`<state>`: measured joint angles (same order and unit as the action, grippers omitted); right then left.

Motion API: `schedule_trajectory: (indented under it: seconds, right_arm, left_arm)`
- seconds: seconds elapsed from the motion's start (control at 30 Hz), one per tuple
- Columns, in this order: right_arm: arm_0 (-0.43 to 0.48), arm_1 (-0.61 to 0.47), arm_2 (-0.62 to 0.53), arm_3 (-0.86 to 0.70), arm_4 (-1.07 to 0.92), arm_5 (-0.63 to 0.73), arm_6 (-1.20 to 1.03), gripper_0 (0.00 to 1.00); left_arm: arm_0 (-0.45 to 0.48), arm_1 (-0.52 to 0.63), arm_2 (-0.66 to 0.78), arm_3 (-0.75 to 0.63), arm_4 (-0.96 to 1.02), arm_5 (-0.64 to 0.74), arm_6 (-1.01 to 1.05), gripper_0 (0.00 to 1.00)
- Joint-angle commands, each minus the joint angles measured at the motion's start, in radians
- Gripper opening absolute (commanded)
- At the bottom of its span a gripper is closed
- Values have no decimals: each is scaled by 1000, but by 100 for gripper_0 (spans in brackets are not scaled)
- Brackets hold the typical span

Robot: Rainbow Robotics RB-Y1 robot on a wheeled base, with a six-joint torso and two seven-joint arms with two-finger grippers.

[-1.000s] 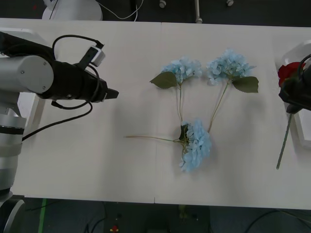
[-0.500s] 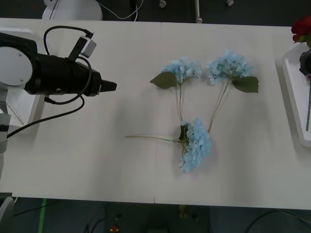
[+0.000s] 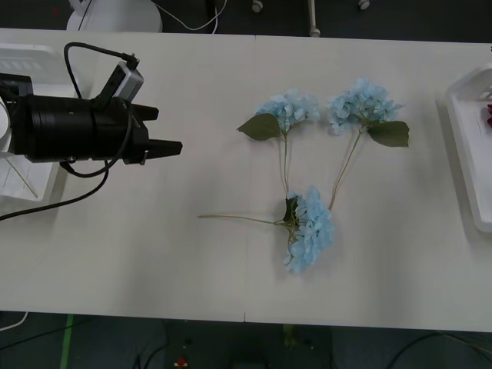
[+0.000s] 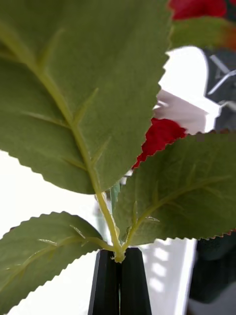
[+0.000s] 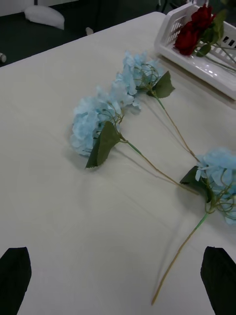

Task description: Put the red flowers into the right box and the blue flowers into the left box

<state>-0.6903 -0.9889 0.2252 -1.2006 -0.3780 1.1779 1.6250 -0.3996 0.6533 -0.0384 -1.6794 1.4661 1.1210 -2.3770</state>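
Since the earlier frames, the right arm w/ its rose has gone off the front view's right edge, and the left arm has risen a little and it's pointing down at a slant across the table. The right gripper point(image 4: 118, 275) is holding its black fingers pressed together on the stem of one of the red flowers point(image 4: 160, 137), pinching just under a leaf junction; serrated green leaves are crowding the right wrist view, w/ white tray showing behind, so it's probably hanging over the right box point(image 3: 466, 165) ready for a drop. More red heads are already lying in that box per the left wrist view.

The left gripper point(image 3: 171, 147) is hovering over bare table point(image 3: 154, 246) on the robot's left, well apart from the blue flowers point(image 3: 309, 227). Its fingertips point(image 5: 14, 273) are standing spread at both corners of the left wrist view, nothing between them, aimed toward the blooms, likely lining up the next pick.

Three blue heads are lying mid-table: two side by side farther away, one nearer the robot, stems apart, the farther two ending at the nearer one's head. That closeness could drag a neighbour along during a lift. The left box point(image 3: 31, 177) is sitting at the table's left edge, partly under the left arm.
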Motion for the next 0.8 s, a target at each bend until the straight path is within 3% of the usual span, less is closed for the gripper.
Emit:
schedule_trajectory:
  seconds: [0.03, 0.3, 0.7, 0.77, 0.8]
  right_arm:
    - [-11, -33, 37, 84, 60, -81, 9, 0]
    - [-8, -22, 43, 240, -10, -202, 6, 0]
    - [-3, -5, 45, 335, -27, -261, -4, 0]
    - [-3, -5, 43, 335, -27, -262, -8, 18]
    - [-5, -5, 42, 335, -27, -262, -13, 42]
  left_arm:
    - [18, 74, -31, -17, 95, -35, -71, 100]
    - [53, 117, -176, -71, 194, -280, -149, 100]
    - [53, 101, -170, -71, 198, -280, -134, 100]
    - [51, 95, -152, -66, 192, -257, -133, 100]
    - [51, 86, -121, -63, 180, -221, -130, 100]
